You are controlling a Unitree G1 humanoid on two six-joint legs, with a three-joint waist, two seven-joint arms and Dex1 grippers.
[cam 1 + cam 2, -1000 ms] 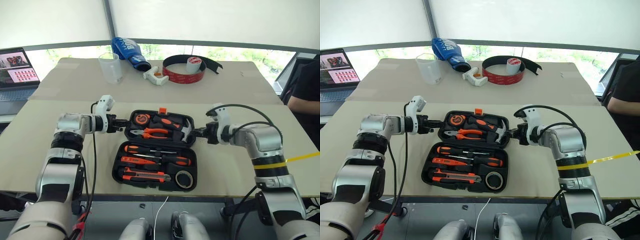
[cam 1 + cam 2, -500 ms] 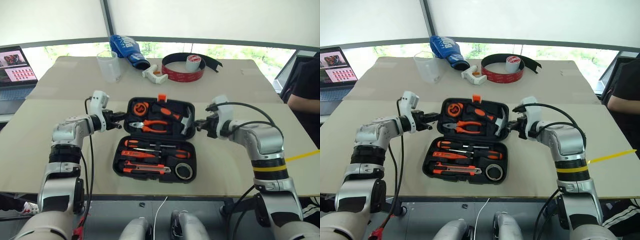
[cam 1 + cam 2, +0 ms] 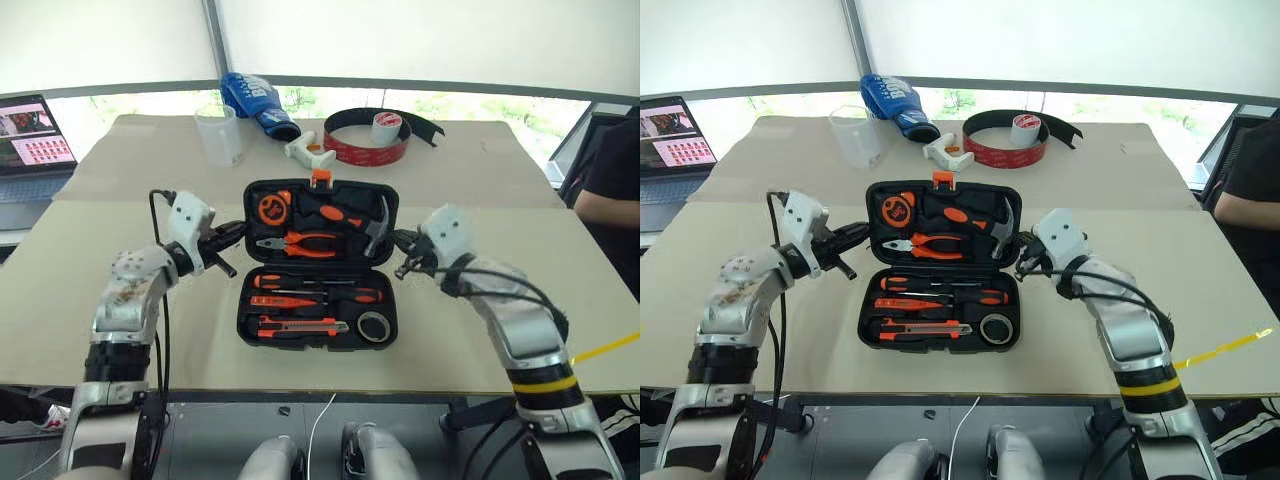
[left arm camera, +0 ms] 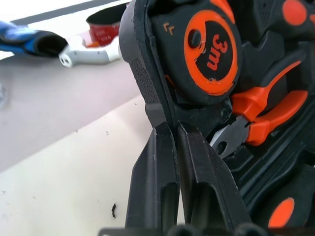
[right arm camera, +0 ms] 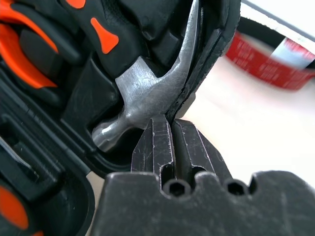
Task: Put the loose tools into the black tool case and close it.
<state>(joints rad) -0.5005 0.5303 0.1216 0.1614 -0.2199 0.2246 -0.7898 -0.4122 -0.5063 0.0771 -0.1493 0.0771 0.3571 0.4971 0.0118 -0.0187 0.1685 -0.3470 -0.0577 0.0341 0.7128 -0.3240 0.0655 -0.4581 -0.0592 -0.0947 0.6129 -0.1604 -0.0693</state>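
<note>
A: Left eye view, nearest row first. The black tool case (image 3: 318,262) lies open on the cardboard-covered table (image 3: 90,310), near the front edge. Its near half holds the utility knife (image 3: 303,326) with the small tape roll (image 3: 373,326) to its right; behind them the small orange screwdriver (image 3: 285,301), then the two long screwdrivers (image 3: 315,289) with orange-black handles.

B: And the far half?

A: It is the lid, tilted up off the table. In it: an orange tape measure (image 3: 271,208) at left, pliers (image 3: 310,241), a hammer (image 3: 378,222) at right. The orange latch (image 3: 321,179) sits on its far edge.

B: Grippers?

A: Left gripper (image 3: 233,232) is at the lid's left edge. In the left wrist view its fingers (image 4: 153,182) are pressed nearly together, the tips meeting the lid's rim just below the tape measure. Whether the rim is actually pinched, I cannot tell. Right gripper (image 3: 402,240) is at the lid's right edge; in the right wrist view its fingers (image 5: 157,145) are likewise drawn together, tips against the rim beside the hammer head. Same doubt about a pinch.

B: Farther back?

A: A clear plastic cup (image 3: 220,134) at far left, a blue pouch (image 3: 255,102) lying beside it, a small white tool (image 3: 310,153), then the big red-black tape band (image 3: 366,141) with a white tape roll (image 3: 387,127) inside it. A laptop (image 3: 32,132) stands open off the table's far left corner. A person's arm (image 3: 606,205) shows at the right edge.
</note>
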